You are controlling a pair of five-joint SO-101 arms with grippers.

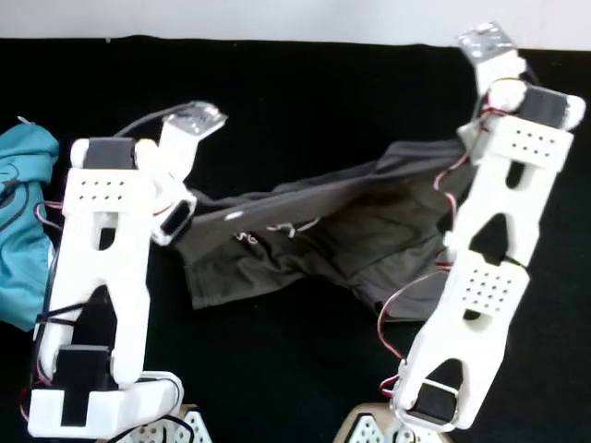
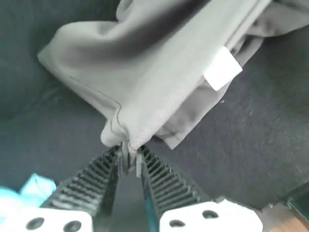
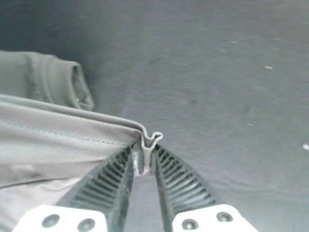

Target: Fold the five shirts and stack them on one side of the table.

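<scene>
Your desk (image 1: 295, 92): black surface. On it you have one grey shirt (image 1: 369, 231), rumpled, at the middle, and one teal shirt (image 1: 23, 185), bunched, at the left edge.

The teal shirt (image 1: 26, 240) runs off the high view's edge and behind the left arm (image 1: 102, 240); the right arm (image 1: 503, 231) covers one end of the grey shirt (image 1: 314, 240).

The grey shirt (image 1: 314, 240) stretches from the left arm (image 1: 102, 268) to the right arm (image 1: 499, 258) and bars the middle of the desk (image 1: 305, 92). Bare desk lies open beyond it along the far edge, and on the near side between the arms' bases. A teal shirt (image 1: 23, 221) crowds the left edge, just beside the left arm.
</scene>
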